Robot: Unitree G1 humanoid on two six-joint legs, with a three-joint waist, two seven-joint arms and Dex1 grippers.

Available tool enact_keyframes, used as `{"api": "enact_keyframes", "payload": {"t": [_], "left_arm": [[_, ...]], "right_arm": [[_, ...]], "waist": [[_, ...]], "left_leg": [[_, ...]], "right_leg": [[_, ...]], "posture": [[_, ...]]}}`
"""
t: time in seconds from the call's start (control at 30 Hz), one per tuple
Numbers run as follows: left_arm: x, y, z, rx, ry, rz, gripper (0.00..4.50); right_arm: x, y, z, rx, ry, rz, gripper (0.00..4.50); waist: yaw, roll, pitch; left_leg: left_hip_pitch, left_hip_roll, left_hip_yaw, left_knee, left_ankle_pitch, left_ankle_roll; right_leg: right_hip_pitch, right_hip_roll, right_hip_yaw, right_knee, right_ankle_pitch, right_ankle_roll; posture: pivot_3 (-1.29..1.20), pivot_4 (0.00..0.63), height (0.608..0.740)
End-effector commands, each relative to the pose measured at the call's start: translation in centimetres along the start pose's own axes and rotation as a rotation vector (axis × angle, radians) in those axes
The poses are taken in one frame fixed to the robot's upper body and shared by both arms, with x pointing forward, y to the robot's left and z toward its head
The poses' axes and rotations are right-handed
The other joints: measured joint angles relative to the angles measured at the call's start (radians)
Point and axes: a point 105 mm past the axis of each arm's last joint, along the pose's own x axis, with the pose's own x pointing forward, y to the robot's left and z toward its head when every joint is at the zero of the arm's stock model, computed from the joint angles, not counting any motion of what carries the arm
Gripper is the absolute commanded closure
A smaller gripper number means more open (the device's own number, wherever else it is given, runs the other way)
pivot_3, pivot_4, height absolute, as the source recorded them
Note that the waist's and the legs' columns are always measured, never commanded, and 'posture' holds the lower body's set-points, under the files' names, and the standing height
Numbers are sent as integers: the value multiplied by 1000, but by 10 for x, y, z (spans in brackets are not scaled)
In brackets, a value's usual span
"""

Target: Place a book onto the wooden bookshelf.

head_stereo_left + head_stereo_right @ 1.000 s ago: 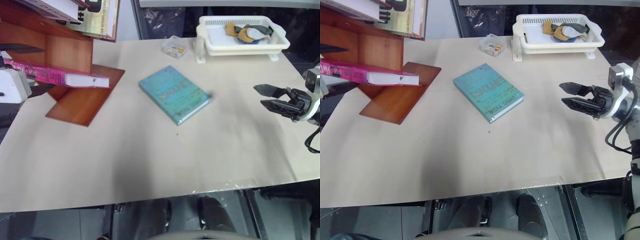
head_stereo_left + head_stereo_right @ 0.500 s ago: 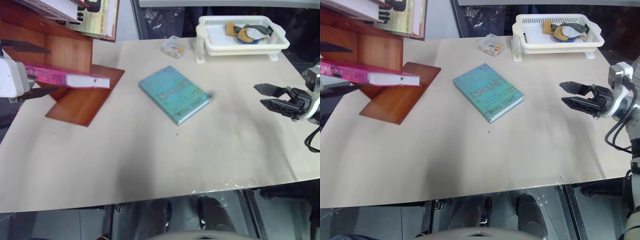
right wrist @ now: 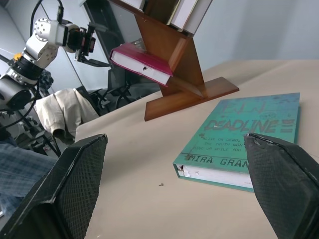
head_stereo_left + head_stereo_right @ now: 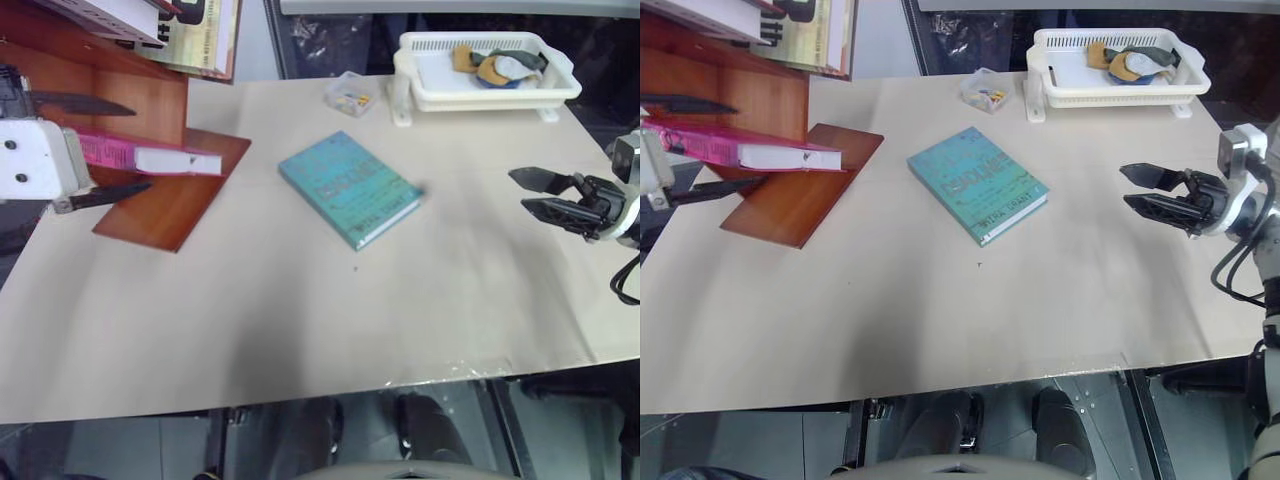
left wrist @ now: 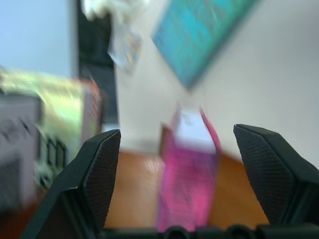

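- The pink book lies flat on a tilted board of the wooden bookshelf, white page edges facing out over the desk, its spine end back towards my left gripper.
- I read it as already resting on the shelf; it looks settled, though I can't see how much of the board is under it.
- Handling, my judgement: thick hardcover, covers stiff, glossy cover likely slick. Best hold is across the covers near the spine, where it's stiffest; pinching the page edge would let it fan or droop.
- Left gripper: fingers spread wide, one above the book and one below, with gaps showing, so not clamped on it.
- Right gripper: fingers apart, empty, hovering over the desk's right side, well away from the shelf.
- Teal book lies flat mid-desk. White basket tray and a small clear box sit at the far edge.
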Motion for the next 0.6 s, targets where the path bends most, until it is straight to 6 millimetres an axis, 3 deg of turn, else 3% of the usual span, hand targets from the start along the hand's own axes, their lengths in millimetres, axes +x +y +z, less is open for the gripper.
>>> {"api": "enact_keyframes", "payload": {"t": [0.03,0.3,0.43,0.6], "left_arm": [[6,3,16,0,-55,20,507],[54,-24,42,10,-160,-23,507],[70,-39,40,36,-130,-63,507],[73,-41,24,56,-45,-45,507]], "right_arm": [[-5,9,15,-67,-2,45,0],[-5,10,14,-71,-3,45,0],[-6,9,14,-73,-4,40,0],[-7,10,13,-74,-3,37,0]], "waist": [[-1,0,0],[1,0,0],[0,0,0],[0,0,0]], "left_leg": [[0,0,0,0,0,0],[0,0,0,0,0,0],[0,0,0,0,0,0],[0,0,0,0,0,0]], "right_leg": [[0,0,0,0,0,0],[1,1,0,0,0,0],[0,1,0,0,0,0],[0,0,1,0,0,0]], "posture": [[0,150,740],[0,150,740],[0,150,740],[0,150,740]]}}
